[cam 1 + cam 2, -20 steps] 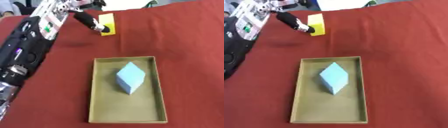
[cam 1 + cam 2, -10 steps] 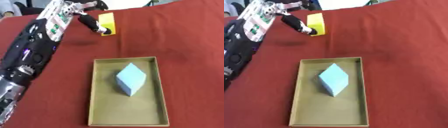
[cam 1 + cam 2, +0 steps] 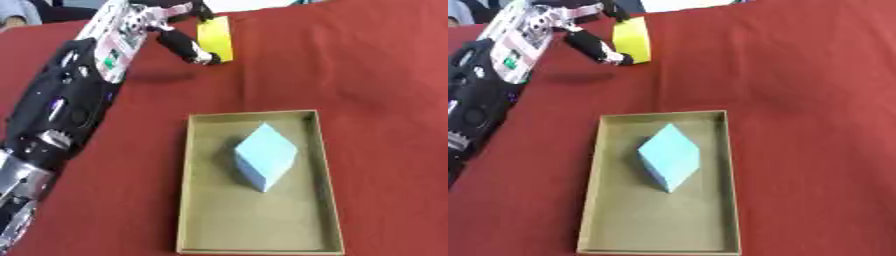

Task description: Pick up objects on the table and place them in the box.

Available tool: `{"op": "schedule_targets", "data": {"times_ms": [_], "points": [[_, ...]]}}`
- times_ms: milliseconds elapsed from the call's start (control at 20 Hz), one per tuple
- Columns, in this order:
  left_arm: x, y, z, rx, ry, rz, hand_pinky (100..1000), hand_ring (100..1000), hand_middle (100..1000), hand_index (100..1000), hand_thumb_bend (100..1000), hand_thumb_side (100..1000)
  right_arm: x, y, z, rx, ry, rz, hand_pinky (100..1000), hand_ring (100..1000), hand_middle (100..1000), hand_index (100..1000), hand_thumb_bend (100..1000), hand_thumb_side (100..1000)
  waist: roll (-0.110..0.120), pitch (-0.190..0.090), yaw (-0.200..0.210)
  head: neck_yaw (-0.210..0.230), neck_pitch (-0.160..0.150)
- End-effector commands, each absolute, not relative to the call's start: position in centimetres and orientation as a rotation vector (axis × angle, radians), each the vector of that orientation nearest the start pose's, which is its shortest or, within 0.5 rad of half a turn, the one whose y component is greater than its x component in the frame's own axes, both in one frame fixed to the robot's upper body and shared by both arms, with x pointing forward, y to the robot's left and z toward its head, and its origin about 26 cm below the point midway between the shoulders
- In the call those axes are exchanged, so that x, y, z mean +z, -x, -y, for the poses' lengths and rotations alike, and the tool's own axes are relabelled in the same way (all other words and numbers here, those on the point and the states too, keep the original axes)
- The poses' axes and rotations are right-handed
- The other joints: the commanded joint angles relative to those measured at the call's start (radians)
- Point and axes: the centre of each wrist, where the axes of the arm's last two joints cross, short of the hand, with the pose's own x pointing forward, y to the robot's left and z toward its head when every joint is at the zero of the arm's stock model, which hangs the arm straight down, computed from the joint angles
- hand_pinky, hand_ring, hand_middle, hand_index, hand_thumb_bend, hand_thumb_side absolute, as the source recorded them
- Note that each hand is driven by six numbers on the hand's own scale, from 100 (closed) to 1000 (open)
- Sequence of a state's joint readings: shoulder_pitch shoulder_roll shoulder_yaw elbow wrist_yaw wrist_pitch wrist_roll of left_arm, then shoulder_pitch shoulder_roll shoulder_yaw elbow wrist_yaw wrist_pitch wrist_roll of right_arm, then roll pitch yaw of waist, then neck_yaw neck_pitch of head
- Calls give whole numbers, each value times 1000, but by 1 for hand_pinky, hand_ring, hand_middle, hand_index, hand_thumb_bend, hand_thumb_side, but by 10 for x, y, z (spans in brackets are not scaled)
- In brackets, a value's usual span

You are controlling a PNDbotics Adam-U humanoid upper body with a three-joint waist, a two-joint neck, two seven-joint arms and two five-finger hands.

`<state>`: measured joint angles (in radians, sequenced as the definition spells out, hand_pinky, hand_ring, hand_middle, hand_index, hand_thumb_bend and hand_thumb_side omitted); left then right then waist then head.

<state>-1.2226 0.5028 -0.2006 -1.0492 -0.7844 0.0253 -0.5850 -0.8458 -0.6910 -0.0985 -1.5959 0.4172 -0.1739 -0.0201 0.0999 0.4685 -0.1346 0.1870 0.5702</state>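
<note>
A yellow block (image 3: 216, 39) stands near the far edge of the red table. My left hand (image 3: 179, 44) reaches it from the left, with the thumb against the block's near end and the fingers (image 3: 201, 10) by its far end. A shallow olive cardboard box (image 3: 189, 200) lies in the middle of the table, near me. Inside it a light blue block (image 3: 265, 155) rests flat, turned diagonally. My right hand shows in neither view.
My left arm (image 3: 66, 105) stretches along the left side of the table and casts a shadow (image 3: 157, 77) near the yellow block. Red cloth (image 3: 815, 100) covers the table to the right of the box. A person's hand shows at the far left edge.
The left hand has lowered slightly at the yellow block. The block sits slightly higher in the picture than before. The box and blue block have not moved.
</note>
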Motion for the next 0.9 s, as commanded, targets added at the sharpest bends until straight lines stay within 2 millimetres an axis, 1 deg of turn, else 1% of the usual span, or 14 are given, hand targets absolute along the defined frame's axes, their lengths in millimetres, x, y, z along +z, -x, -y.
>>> {"op": "schedule_targets", "data": {"times_ms": [50,150,250,300,350,400,500,550,600,650,700,750,800,900], "points": [[360,-467,-236,-1412,-962,1513,860,883,759,847,367,374,376,-360,333,-904,-1430,-3022,741,707,608,832,100,864,-5,-20,-4,8,-9],[360,-468,-235,-1400,-957,1527,841,861,735,824,323,332,374,-360,334,-900,-1434,-3029,740,706,607,831,100,866,-5,-19,-6,11,-12],[358,-468,-235,-1388,-954,1541,808,826,686,792,280,282,373,-361,335,-895,-1437,-3036,740,706,606,830,100,869,-4,-19,-9,14,-13],[357,-468,-235,-1384,-952,1548,802,819,673,785,274,273,372,-361,336,-893,-1439,-3039,740,706,606,830,100,869,-4,-19,-9,16,-13],[356,-469,-235,-1380,-951,1552,775,791,644,768,267,272,371,-361,336,-893,-1442,-3043,739,705,605,829,100,873,-4,-19,-10,17,-13],[356,-469,-236,-1377,-948,1555,774,790,645,769,269,277,370,-361,337,-892,-1445,-3046,739,705,605,829,100,873,-4,-20,-10,18,-15],[357,-468,-235,-1386,-944,1567,784,797,661,783,301,297,369,-361,339,-889,-1457,-3050,738,704,604,828,100,873,-4,-20,-8,17,-15],[359,-467,-234,-1392,-945,1576,795,800,677,798,339,317,368,-361,340,-888,-1465,-3051,738,704,603,827,100,874,-5,-21,-6,15,-13],[364,-465,-233,-1399,-951,1593,801,804,689,809,352,318,367,-361,342,-887,-1476,-3052,738,704,603,827,100,874,-6,-22,-3,13,-9],[369,-462,-232,-1404,-958,1606,840,835,732,848,411,344,367,-361,344,-886,-1484,-3052,737,703,601,826,100,873,-6,-24,0,12,-5],[374,-460,-231,-1410,-967,1615,863,853,747,861,436,356,366,-361,345,-882,-1490,-3054,736,702,601,825,100,872,-6,-25,2,11,-3],[377,-458,-231,-1418,-982,1618,893,875,763,876,487,382,366,-361,345,-878,-1492,-3055,736,702,600,825,100,872,-6,-26,2,11,-2],[380,-456,-232,-1420,-991,1619,897,881,770,882,509,394,366,-361,345,-876,-1491,-3056,736,702,600,824,100,872,-6,-27,2,11,-3],[382,-455,-232,-1422,-999,1618,897,881,770,882,509,394,365,-361,345,-875,-1491,-3057,736,702,600,824,100,872,-6,-28,2,11,-4]]}}
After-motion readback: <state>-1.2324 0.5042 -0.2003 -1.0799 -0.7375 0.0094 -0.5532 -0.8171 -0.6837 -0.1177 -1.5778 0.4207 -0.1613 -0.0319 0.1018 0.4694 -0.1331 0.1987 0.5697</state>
